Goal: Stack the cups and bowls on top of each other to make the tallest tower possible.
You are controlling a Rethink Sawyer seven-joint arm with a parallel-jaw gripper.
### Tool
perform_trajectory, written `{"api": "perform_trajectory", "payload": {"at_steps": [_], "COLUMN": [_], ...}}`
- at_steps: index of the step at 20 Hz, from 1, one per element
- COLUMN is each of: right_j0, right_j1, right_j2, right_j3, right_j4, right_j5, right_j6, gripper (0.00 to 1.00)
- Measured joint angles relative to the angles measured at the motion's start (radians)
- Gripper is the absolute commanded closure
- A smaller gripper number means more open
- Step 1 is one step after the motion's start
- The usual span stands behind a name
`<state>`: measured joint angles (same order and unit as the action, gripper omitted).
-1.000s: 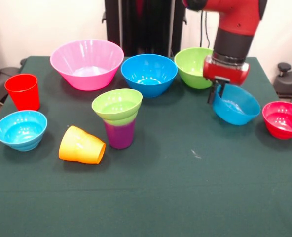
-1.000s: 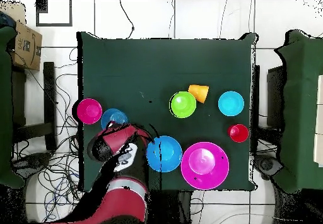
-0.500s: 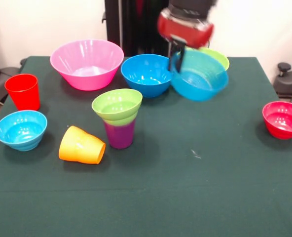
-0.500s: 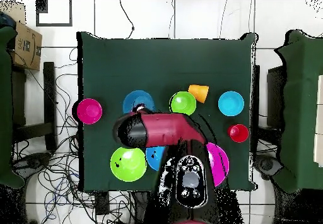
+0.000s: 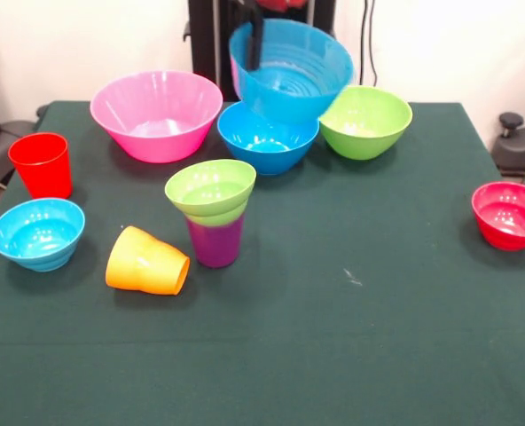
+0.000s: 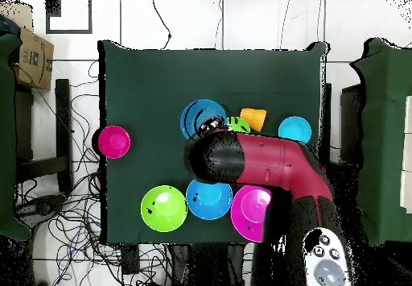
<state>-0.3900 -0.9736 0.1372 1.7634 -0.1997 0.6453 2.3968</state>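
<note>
Blue small bowl (image 5: 291, 67), rim clenched by the fingers (image 5: 255, 40), hangs above the mid-sized blue bowl (image 5: 267, 138).

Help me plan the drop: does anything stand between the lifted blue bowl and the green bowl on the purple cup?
Nothing visible does. The gripper holds the lifted blue bowl in the air; the green bowl atop the purple cup has an open top, and the orange cup lies beside it.
</note>
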Motion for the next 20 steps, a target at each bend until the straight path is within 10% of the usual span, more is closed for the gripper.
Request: {"api": "perform_trajectory", "payload": {"at_steps": [20], "right_j0": [-0.275], "right_j1": [0.063], "right_j2": [0.198], "right_j3": [0.082], "right_j4": [-0.201], "right_j5": [-0.171], "right_j6": [-0.149], "gripper": [1.00]}}
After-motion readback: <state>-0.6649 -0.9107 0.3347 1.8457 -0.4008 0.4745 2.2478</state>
